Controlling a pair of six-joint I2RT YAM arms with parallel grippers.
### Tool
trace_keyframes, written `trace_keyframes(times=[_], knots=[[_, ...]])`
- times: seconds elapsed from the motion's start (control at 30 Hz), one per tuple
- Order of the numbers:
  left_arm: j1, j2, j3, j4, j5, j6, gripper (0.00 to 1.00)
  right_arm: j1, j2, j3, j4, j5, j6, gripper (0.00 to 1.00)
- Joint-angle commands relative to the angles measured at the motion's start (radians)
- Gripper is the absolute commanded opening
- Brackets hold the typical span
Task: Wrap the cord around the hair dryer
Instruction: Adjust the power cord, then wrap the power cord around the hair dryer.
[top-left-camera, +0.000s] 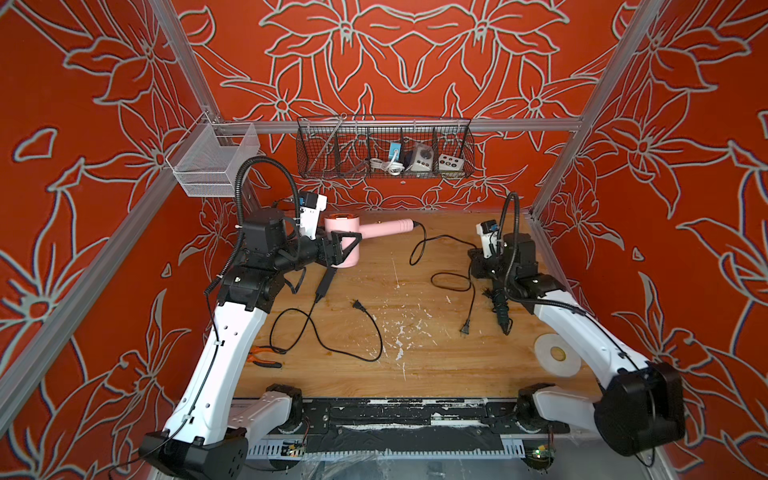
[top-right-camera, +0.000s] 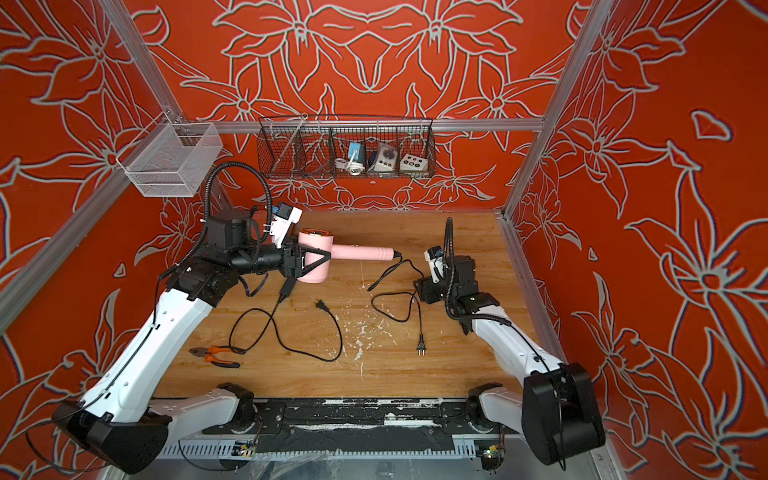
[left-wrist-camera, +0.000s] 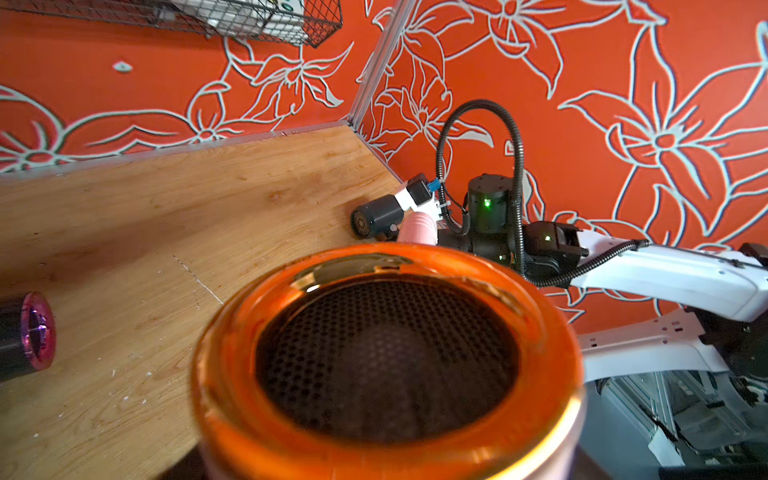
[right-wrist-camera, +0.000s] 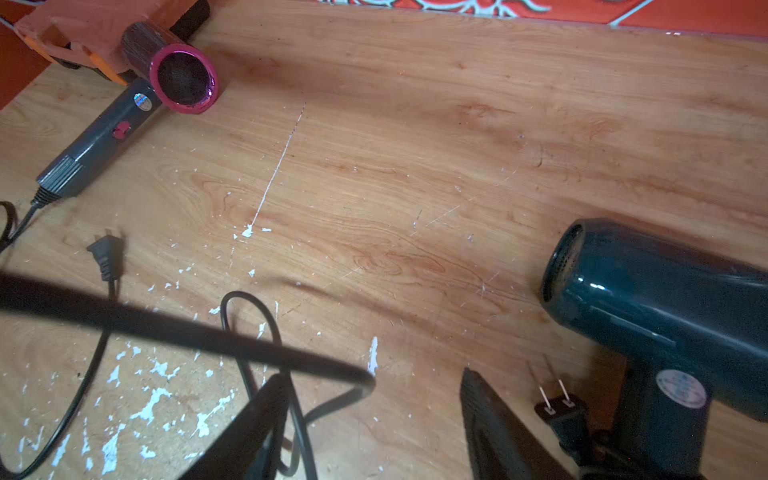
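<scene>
1. Cord (right-wrist-camera: 187, 334) trails slack over the bench (top-left-camera: 449, 374), nearest, looping beside the right arm.
2. Right jaws stand partly open. In the right wrist view a bend of the cord sits between them, apparently not yet pinched.
3. Farther off, at their 10 o'clock, the hair dryer (top-left-camera: 374, 229) is gripped at its head by the closed left jaws.
4. Its handle points toward 3 o'clock, so the right arm looks nearer for winding.

Pink hair dryer (top-left-camera: 382, 227), orange rim (left-wrist-camera: 232, 374); black cord (top-left-camera: 424, 235); red walls (top-left-camera: 415, 62), pale flower outlines; wood-grain table (top-left-camera: 415, 291), white flecks.
</scene>
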Motion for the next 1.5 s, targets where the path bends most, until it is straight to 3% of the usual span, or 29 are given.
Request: trace_keyframes(times=[0.0, 0.17, 0.2, 0.37, 0.57, 0.9, 1.17, 1.3, 1.37, 1.47], knots=[[0.009, -0.035, 0.045, 0.066, 0.033, -0.001, 0.0, -0.003, 0.07, 0.04, 0.092, -0.007, 0.039, 0.55], [0.035, -0.059, 0.033, 0.102, 0.001, -0.02, 0.0, -0.005, 0.103, 0.109, 0.121, -0.031, 0.031, 0.06], [0.048, -0.066, 0.03, 0.111, -0.01, -0.026, 0.0, -0.006, 0.094, 0.119, 0.117, -0.018, 0.026, 0.0], [0.148, -0.104, 0.028, 0.144, -0.101, -0.062, 0.0, -0.032, 0.004, 0.21, -0.036, 0.122, -0.018, 0.0], [0.197, -0.08, 0.087, 0.139, -0.193, -0.069, 0.0, -0.104, -0.117, 0.34, -0.272, 0.339, -0.054, 0.0], [0.269, -0.021, 0.211, 0.116, -0.288, -0.068, 0.0, -0.332, -0.196, 0.418, -0.401, 0.424, -0.013, 0.0], [0.309, 0.003, 0.254, 0.121, -0.331, -0.085, 0.0, -0.432, -0.172, 0.443, -0.452, 0.427, 0.018, 0.0], [0.317, 0.014, 0.27, 0.16, -0.322, -0.113, 0.0, -0.429, -0.194, 0.422, -0.421, 0.23, 0.098, 0.0], [0.319, 0.027, 0.297, 0.187, -0.302, -0.134, 0.0, -0.395, -0.217, 0.381, -0.391, 0.115, 0.165, 0.0], [0.321, 0.05, 0.352, 0.216, -0.272, -0.154, 0.0, -0.269, -0.262, 0.303, -0.378, 0.135, 0.177, 0.0]])
